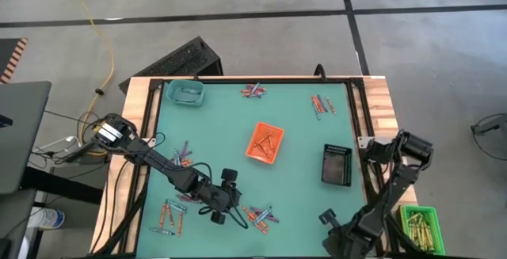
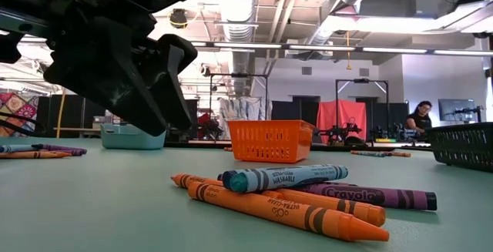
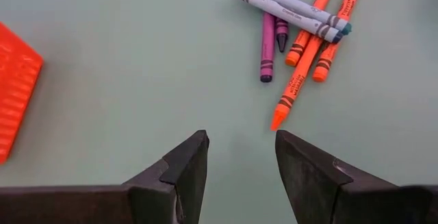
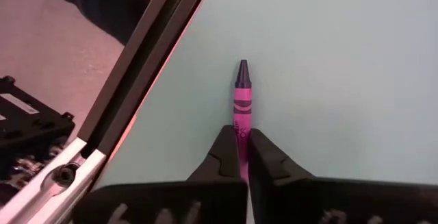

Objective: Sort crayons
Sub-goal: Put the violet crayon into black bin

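Matt green table top [image 1: 301, 144]; wood edges; paper-wrapped waxy crayons [image 2: 308, 198]; ribbed plastic orange basket [image 2: 269, 142].

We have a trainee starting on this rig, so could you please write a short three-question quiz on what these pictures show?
1. True or false: the right gripper is shut on a purple-pink crayon.
2. Which tray lies nearest the table's middle: A) teal tray, B) orange tray, C) black tray?
3. Fill in: the left gripper hovers with its fingers ____ near a small crayon pile.

Key: 1 true. 2 B. 3 open.
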Tool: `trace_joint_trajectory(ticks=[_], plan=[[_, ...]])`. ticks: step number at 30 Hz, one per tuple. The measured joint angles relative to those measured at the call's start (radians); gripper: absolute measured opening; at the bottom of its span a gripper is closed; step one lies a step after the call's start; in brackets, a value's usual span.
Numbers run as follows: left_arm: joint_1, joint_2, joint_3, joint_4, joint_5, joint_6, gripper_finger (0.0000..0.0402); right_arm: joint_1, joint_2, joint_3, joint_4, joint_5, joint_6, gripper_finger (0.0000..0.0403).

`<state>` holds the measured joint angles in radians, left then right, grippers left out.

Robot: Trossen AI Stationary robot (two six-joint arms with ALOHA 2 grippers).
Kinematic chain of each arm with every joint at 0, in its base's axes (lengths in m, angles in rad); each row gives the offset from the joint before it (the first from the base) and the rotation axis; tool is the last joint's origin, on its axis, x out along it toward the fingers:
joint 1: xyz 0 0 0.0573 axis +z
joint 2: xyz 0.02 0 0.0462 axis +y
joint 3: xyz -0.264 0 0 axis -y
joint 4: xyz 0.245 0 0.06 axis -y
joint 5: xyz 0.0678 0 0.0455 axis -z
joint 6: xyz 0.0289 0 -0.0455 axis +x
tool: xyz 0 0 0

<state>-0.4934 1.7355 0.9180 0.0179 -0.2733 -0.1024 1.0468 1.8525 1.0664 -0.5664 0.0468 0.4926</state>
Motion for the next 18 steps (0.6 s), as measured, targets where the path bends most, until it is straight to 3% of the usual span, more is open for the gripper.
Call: trace_joint_trajectory(ticks=[7,10,18], plan=[[0.0,0.0,0.0,-0.002,0.006,0.011,0.0162,-0.057,0.008,0.077,-0.123,-0.005,0.035,0.0002],[0.0,0.0,0.0,-0.002,0.007,0.023,0.0162,-0.091,0.014,0.129,-0.259,0.049,0.068,0.0002],[0.0,0.0,0.0,0.0,0.006,0.064,0.0162,-0.181,0.011,0.234,-0.614,0.196,0.341,0.0001]])
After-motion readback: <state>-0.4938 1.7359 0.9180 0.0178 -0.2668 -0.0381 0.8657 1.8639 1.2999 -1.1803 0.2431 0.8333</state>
